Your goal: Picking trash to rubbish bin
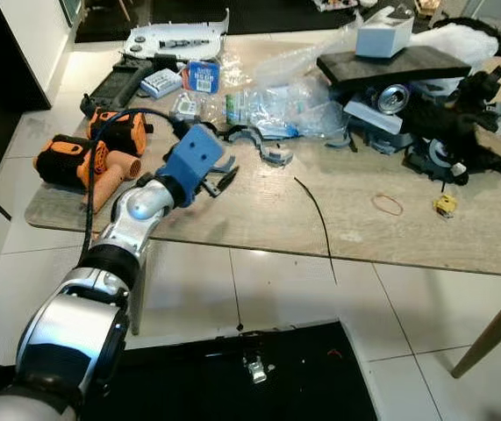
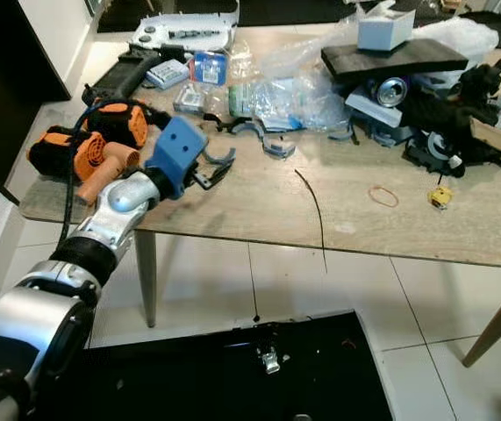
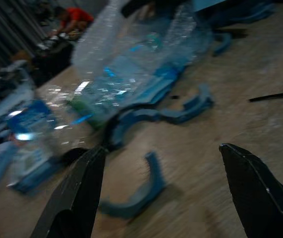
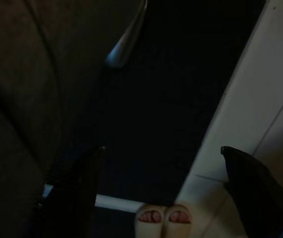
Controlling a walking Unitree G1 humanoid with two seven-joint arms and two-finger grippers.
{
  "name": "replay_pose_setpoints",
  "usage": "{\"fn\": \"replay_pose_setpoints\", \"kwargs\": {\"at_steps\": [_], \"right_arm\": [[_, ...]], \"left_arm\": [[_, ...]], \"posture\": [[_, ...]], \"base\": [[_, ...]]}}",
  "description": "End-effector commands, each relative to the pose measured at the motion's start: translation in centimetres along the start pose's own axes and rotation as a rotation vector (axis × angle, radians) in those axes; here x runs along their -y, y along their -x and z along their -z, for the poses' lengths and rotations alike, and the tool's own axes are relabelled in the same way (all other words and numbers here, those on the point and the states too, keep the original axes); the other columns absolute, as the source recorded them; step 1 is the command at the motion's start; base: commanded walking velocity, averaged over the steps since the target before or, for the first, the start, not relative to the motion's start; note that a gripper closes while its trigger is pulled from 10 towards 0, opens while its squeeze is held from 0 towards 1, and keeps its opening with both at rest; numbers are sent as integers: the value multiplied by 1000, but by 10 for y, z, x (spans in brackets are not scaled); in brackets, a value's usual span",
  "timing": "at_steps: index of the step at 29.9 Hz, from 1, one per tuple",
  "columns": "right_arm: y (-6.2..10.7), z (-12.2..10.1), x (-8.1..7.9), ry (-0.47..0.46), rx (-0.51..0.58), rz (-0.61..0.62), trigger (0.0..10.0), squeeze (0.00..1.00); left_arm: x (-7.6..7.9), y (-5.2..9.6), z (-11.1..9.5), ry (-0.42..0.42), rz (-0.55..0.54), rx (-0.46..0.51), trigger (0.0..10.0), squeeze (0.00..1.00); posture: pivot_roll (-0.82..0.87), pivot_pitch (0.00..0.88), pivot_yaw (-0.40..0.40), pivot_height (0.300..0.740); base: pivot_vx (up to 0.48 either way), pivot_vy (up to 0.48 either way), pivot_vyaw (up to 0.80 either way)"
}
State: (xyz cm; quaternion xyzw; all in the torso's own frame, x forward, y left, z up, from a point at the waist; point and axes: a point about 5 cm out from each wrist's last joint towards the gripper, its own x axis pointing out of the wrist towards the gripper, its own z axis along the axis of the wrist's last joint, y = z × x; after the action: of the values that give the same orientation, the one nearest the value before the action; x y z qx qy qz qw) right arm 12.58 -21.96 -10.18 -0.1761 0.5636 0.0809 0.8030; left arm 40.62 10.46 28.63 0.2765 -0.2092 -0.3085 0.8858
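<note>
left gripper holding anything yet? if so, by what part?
Nothing held. The left gripper is open above the table, its fingers spread on either side of a blue curved plastic piece without touching it.

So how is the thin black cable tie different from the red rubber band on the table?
The black cable tie is a long, nearly straight strand, its tip poking past the table edge; the red rubber band is a small closed loop, lying well in from that edge. The tie lies nearer the open left gripper; the band lies farther to the right. Both lie flat, untouched.
</note>
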Motion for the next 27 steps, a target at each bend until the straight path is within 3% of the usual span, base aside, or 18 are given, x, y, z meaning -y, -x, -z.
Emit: {"fn": "replay_pose_setpoints", "kwargs": {"at_steps": [1,7,17,21,27], "right_arm": [[6,49,-52,27,-149,-167,10000,0],[8,59,-56,20,-150,-171,10000,0],[12,70,-60,10,-163,-176,10000,0],[13,75,-61,5,-170,-182,10000,0],[14,79,-62,7,-169,-182,10000,0]], "left_arm": [[9,-4,0,18,66,0,10000,0],[15,-12,-6,61,107,7,10000,0],[9,-22,-11,58,-57,-34,10000,0],[6,-25,-15,105,-136,-29,10000,0],[15,-32,-18,212,-139,-10,10000,0]], "posture": [[-223,491,82,740],[-241,522,88,740],[-260,563,90,740],[-270,573,87,740],[-285,590,83,740]], "base": [[0,0,0],[0,0,0],[0,0,0],[0,0,0],[0,0,0]]}}
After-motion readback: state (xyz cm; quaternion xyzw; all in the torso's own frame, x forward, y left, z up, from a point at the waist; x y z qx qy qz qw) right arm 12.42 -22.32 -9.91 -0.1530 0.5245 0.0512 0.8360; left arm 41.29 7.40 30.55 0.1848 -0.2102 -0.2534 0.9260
